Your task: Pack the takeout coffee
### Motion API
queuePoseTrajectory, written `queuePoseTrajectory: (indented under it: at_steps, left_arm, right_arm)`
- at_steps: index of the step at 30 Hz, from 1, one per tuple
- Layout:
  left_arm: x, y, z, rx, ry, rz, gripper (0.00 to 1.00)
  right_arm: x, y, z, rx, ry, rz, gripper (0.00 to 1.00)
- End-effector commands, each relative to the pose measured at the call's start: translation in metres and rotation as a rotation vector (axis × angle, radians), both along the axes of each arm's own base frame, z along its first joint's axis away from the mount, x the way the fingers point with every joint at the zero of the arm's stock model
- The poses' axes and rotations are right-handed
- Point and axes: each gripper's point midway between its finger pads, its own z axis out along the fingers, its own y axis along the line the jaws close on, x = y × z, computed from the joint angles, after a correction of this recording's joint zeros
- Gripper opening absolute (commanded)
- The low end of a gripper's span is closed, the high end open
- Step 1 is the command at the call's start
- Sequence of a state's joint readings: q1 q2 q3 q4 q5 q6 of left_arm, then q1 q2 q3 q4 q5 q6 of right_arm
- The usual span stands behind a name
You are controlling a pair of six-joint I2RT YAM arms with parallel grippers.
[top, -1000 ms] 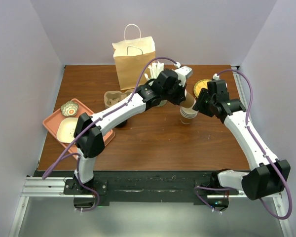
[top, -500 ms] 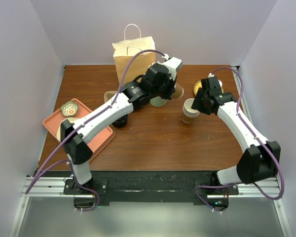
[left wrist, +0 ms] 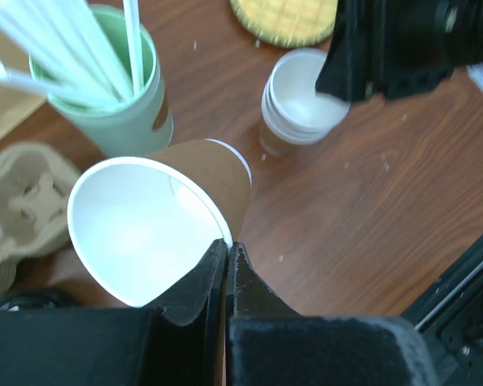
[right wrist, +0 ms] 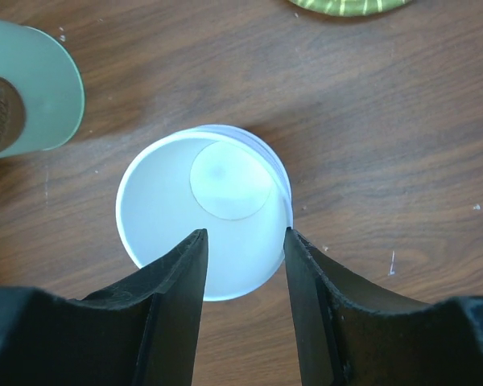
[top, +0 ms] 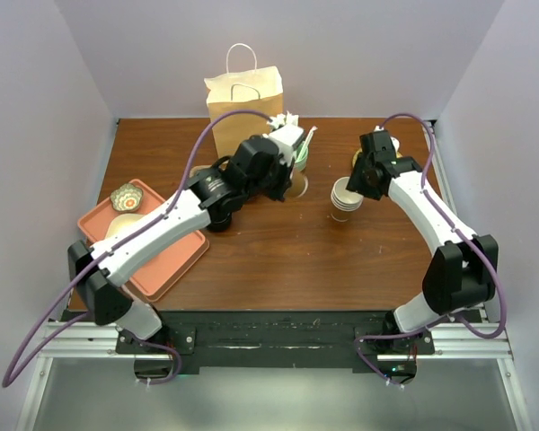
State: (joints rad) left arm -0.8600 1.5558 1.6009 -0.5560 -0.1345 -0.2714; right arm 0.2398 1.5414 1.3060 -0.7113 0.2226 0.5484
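My left gripper (left wrist: pixel 228 245) is shut on the rim of a brown paper cup (left wrist: pixel 161 217). The cup has a white inside and no lid, and is held tilted above the table; it also shows in the top view (top: pixel 294 185). No cup with a black lid is in view. My right gripper (right wrist: pixel 243 235) is open and empty, just above the mouth of the stack of white-topped cups (right wrist: pixel 205 209). The stack stands at mid right (top: pixel 345 197). The brown paper bag (top: pixel 244 108) stands upright at the back.
A green cup of straws (left wrist: pixel 121 88) stands beside the held cup, with a pulp cup carrier (left wrist: pixel 20 201) to its left. A yellow-green plate (left wrist: pixel 286 20) lies behind the stack. An orange tray (top: pixel 162 260) with dishes sits front left. A black round object (top: pixel 217 218) lies under the left arm.
My left gripper has drawn back leftward from the stack, carrying one brown cup with it. My right gripper has stayed at the stack while its arm swung further back.
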Motion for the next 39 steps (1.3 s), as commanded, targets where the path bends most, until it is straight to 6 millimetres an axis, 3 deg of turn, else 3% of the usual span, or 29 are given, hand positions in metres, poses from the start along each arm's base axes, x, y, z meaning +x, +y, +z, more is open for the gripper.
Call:
queuePoseTrajectory:
  at_steps: [1, 4, 10, 13, 17, 18, 22, 25, 32, 36, 39]
  left_arm:
    - [-0.025, 0.028, 0.003, -0.028, 0.008, 0.023, 0.00]
    - [-0.035, 0.039, -0.004, -0.031, 0.029, 0.035, 0.00]
    - [-0.045, 0.047, -0.020, -0.003, 0.058, 0.022, 0.00]
    - [-0.047, 0.044, -0.027, 0.011, 0.072, 0.001, 0.00]
    - [-0.047, 0.040, -0.042, 0.061, 0.113, 0.002, 0.00]
    - [-0.048, 0.040, -0.056, 0.108, 0.148, 0.006, 0.00]
    - [-0.055, 0.030, -0.073, 0.186, 0.212, -0.002, 0.00]
    - [-0.063, 0.023, -0.090, 0.228, 0.274, 0.001, 0.00]
    - [-0.080, 0.010, -0.122, 0.296, 0.378, -0.010, 0.00]
    - [-0.094, 0.012, -0.148, 0.407, 0.437, 0.002, 0.00]
    - [-0.098, 0.009, -0.156, 0.428, 0.451, -0.003, 0.00]
  right_arm:
    - [0.021, -0.002, 0.001, -0.029, -0.023, -0.002, 0.47]
    - [0.032, -0.001, -0.006, -0.042, -0.017, 0.008, 0.46]
    - [0.050, 0.001, -0.001, -0.064, -0.030, 0.025, 0.46]
    - [0.054, -0.002, 0.013, -0.083, -0.050, 0.026, 0.46]
    - [0.050, -0.005, 0.046, -0.095, -0.084, 0.037, 0.48]
    - [0.048, -0.006, 0.059, -0.093, -0.109, 0.039, 0.49]
    - [0.034, -0.005, 0.091, -0.068, -0.156, 0.058, 0.51]
    - [0.017, -0.006, 0.103, -0.049, -0.171, 0.067, 0.52]
    - [-0.024, -0.004, 0.100, 0.024, -0.165, 0.067, 0.52]
    - [-0.038, -0.009, 0.102, 0.016, -0.179, 0.059, 0.52]
    - [-0.044, -0.012, 0.101, 0.013, -0.183, 0.056, 0.52]
